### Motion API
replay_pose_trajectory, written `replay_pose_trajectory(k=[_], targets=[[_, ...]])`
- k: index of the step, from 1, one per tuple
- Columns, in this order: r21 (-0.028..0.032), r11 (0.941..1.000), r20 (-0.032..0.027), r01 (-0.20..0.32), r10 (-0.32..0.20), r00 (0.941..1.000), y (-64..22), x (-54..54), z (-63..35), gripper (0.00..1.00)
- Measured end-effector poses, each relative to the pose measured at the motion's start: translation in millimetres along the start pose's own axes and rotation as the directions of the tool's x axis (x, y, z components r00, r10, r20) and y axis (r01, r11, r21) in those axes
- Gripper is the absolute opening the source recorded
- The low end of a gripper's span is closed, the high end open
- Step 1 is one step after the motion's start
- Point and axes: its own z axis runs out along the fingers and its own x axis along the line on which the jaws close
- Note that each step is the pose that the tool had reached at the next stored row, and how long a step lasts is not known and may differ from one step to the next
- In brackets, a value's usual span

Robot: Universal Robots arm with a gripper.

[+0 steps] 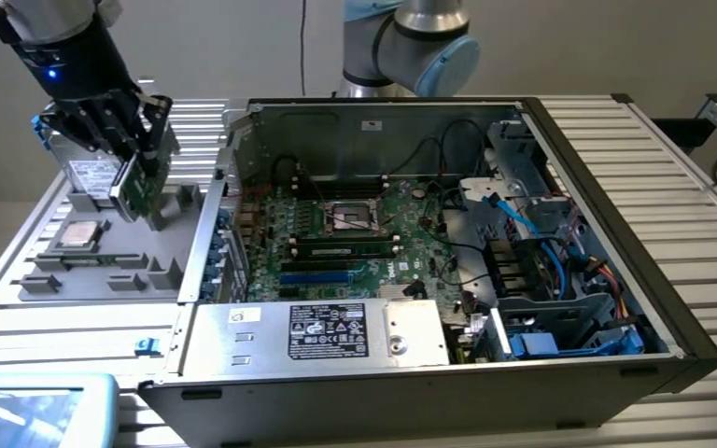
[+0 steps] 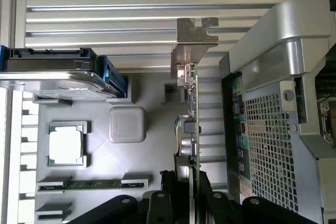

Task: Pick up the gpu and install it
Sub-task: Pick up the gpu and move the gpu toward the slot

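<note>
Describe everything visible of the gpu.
The gpu is a thin green circuit board with a bent silver metal bracket at one end. It stands on edge, upright, clamped between the black jaws, over the grey tray beside the open computer case. Whether it touches the tray cannot be told.

The gpu was partly hidden by the gripper closed on it, and the hard drive behind was half covered. The print on the power supply label was too small to be read.
</note>
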Motion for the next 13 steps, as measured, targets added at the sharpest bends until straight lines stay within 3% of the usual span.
replay_pose_trajectory(k=[3, 8, 13], targets=[[0.0001, 1.0000, -0.0010, 0.000, 0.000, 1.0000, 1.0, -0.7, -13.5, 0.28], [0.0005, 1.0000, -0.0075, -0.001, 0.001, 1.0000, 2.9, -2.3, -36.3, 0.28], [0.0015, 1.0000, -0.0240, -0.003, 0.003, 0.9997, 4.9, -11.0, -55.9, 0.28]])
